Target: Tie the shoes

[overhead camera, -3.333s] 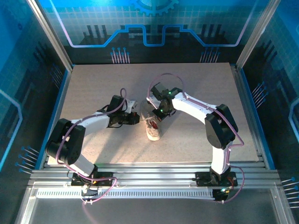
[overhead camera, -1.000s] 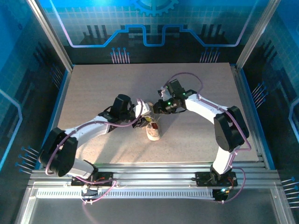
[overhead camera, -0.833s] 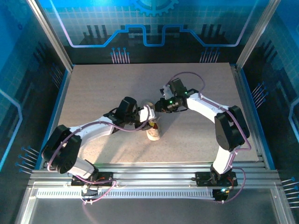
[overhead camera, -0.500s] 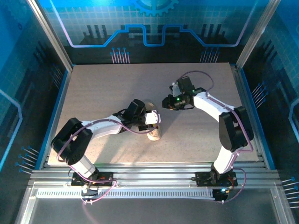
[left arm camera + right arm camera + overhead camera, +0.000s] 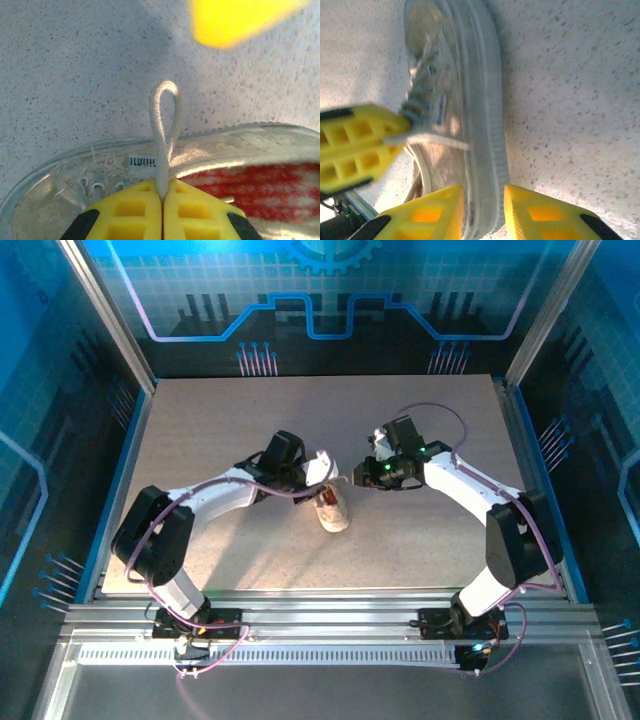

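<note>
The small whitish-grey shoe (image 5: pixel 334 512) lies at the table's middle, toe toward the far edge. The left wrist view shows its upper (image 5: pixel 75 170) and red lining. My left gripper (image 5: pixel 324 476) is over the laced middle, its yellow fingers (image 5: pixel 162 196) shut on a thin white lace loop (image 5: pixel 159 115) that stands up from them. My right gripper (image 5: pixel 355 478) hovers just right of the laced part, fingers apart (image 5: pixel 484 212). The shoe's sole rim (image 5: pixel 482 115) shows in the gap between them, and I cannot tell if they touch it.
The speckled table (image 5: pixel 220 420) lies bare round the shoe, with blue walls and metal posts on three sides. The two arms meet over the shoe, tips a few centimetres apart. A blurred yellow finger (image 5: pixel 235 20) of the right gripper sits at the top of the left wrist view.
My left gripper moved in over the shoe and shut on the lace loop. The right gripper swung out to the right. The shoe shifted slightly away from the near edge.
</note>
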Robot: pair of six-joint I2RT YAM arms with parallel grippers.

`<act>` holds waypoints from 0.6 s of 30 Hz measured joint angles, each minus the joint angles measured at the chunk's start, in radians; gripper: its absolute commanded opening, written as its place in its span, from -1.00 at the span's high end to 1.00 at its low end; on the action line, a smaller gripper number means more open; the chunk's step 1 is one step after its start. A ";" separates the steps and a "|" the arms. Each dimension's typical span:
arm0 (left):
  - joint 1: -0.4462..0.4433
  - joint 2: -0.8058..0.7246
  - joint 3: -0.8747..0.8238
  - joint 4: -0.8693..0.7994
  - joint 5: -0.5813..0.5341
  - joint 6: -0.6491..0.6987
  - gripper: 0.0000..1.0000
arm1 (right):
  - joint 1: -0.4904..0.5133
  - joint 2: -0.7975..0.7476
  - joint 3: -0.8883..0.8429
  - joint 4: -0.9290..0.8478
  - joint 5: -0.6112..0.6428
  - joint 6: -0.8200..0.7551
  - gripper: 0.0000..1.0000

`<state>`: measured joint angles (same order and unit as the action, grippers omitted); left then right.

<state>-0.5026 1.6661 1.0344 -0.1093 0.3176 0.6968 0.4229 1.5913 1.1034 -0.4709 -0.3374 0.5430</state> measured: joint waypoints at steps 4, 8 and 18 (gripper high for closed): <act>0.062 0.069 0.097 -0.084 0.138 -0.074 1.00 | 0.070 -0.015 -0.045 0.020 0.024 0.000 0.54; 0.087 0.138 0.163 -0.163 0.242 -0.126 1.00 | 0.157 -0.015 -0.046 0.057 0.076 -0.017 0.62; 0.108 0.234 0.277 -0.303 0.359 -0.210 1.00 | 0.192 0.017 0.011 0.168 0.122 -0.067 0.63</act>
<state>-0.3943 1.9003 1.3109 -0.4122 0.6765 0.4866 0.6144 1.6085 1.1145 -0.3031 -0.2150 0.4763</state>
